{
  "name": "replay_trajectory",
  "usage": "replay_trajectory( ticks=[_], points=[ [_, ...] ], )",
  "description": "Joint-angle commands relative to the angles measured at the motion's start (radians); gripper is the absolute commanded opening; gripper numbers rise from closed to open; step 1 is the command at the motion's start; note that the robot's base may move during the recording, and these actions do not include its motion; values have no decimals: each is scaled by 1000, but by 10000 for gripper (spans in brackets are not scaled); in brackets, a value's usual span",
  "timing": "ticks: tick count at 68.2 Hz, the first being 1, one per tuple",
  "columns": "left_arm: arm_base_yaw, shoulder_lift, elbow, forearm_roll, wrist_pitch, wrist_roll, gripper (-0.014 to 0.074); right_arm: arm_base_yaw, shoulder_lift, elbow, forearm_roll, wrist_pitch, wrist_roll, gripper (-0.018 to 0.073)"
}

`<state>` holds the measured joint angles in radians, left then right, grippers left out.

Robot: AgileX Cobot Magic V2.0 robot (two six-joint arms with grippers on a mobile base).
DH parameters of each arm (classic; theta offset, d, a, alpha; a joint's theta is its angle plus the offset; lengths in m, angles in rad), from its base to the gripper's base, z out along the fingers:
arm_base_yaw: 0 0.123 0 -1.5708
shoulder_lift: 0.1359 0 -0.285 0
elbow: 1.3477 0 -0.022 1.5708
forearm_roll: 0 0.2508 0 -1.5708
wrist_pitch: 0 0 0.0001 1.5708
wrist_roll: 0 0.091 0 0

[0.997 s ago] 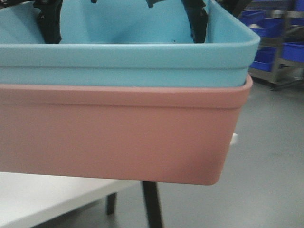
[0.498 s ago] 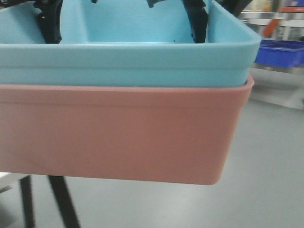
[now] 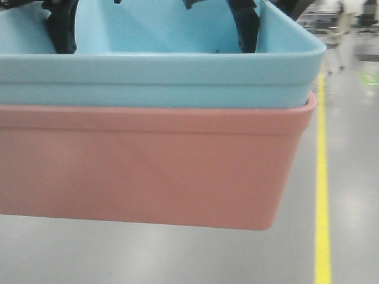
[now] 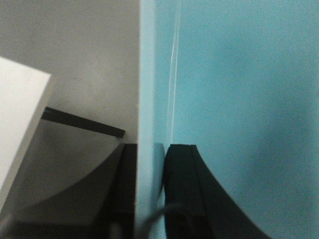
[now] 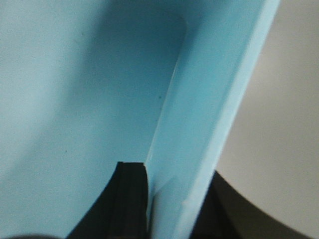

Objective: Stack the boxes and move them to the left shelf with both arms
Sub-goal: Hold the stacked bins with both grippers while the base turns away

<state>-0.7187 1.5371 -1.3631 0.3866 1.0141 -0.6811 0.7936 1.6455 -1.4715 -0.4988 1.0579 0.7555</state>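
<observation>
2 nested boxes: sky-blue tub (image 3: 177,77) seated in salmon-pink tub (image 3: 148,171), held above the floor (image 3: 349,177). Judged stiff, light and smooth-walled. Left gripper (image 4: 152,164) and right gripper (image 5: 172,194) are clamped on opposite blue side walls.

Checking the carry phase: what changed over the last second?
The whole scene behind the tubs slid left in the front view: the white table and blue bins left that view, replaced by bare floor with a yellow line. Unchanged: blue tub nested in pink tub, left fingers and right fingers clamped on the blue tub's walls.
</observation>
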Motion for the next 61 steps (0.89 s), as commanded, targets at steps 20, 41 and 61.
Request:
replay_trajectory(
  ticks=[20,41,61],
  points=[
    [-61,-47,-54,-131,-231,1,-12,31,-34,-54,59,-279,31,57],
    [-61,-47,-54,-131,-231,1,-12,31,-34,-54,59,-278,31,57],
    [-61,-47,-54,-131,-231,1,-12,31,-34,-54,59,-270,31,57]
  ],
)
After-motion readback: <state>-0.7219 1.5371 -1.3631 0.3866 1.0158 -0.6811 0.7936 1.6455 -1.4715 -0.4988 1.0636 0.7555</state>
